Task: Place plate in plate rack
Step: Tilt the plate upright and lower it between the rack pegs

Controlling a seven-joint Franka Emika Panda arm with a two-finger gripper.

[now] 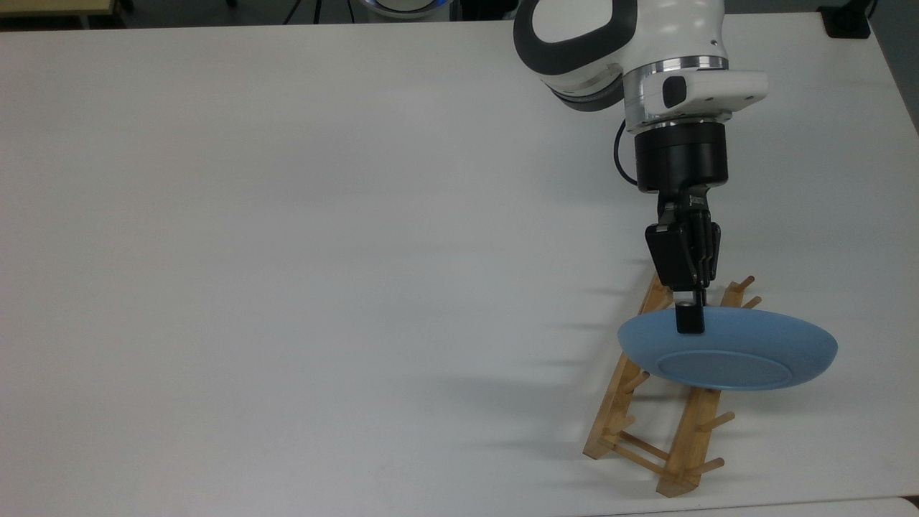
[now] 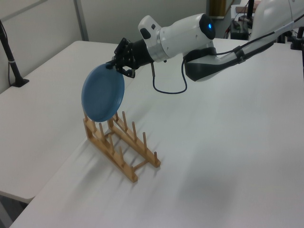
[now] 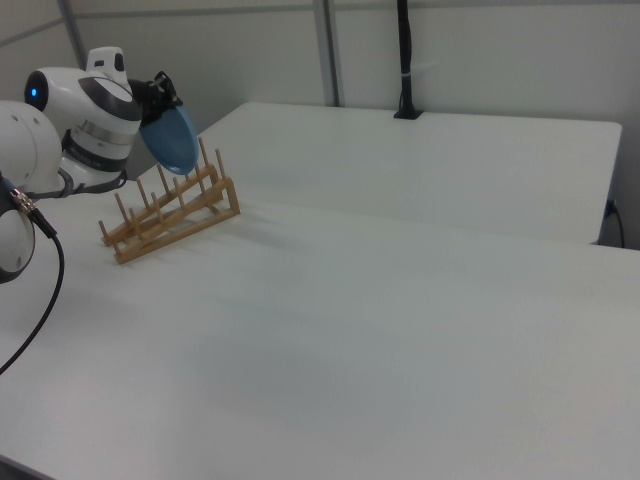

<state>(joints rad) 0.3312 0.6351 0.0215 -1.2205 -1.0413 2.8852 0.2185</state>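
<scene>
Carrying the plate point(image 1: 727, 350) on edge above the plate rack point(image 1: 660, 402), the arm was judged to be in the lowering step, with the plate not yet seated between any pegs. Nearest in the left view, the rack's free end point(image 2: 142, 164) sat at about five o'clock from the plate, its pegs standing bare on the white table point(image 2: 213, 156). Beyond it, the plate point(image 2: 102, 93) hung just above the rack's far end, tilted a little off vertical, its lower rim close over the pegs there; whether it touched them could not be told. In the right view the plate point(image 3: 170, 137) likewise stood over the rack point(image 3: 170, 212) toward the end farthest from the robot.

Farther back, the gripper point(image 1: 688, 317) was clamped on the plate's upper rim, one finger across the plate's underside in the top view, the jaws nearly closed over the thin edge. From there the wrist and forearm point(image 2: 180, 33) stretched away toward two o'clock in the left view, nearly level, the hand pitched down toward the rack.

The next move seemed to call for a straight descent with the lower rim guided into a gap between neighbouring pegs on both rails, with release only once the rim rested on the rails.
</scene>
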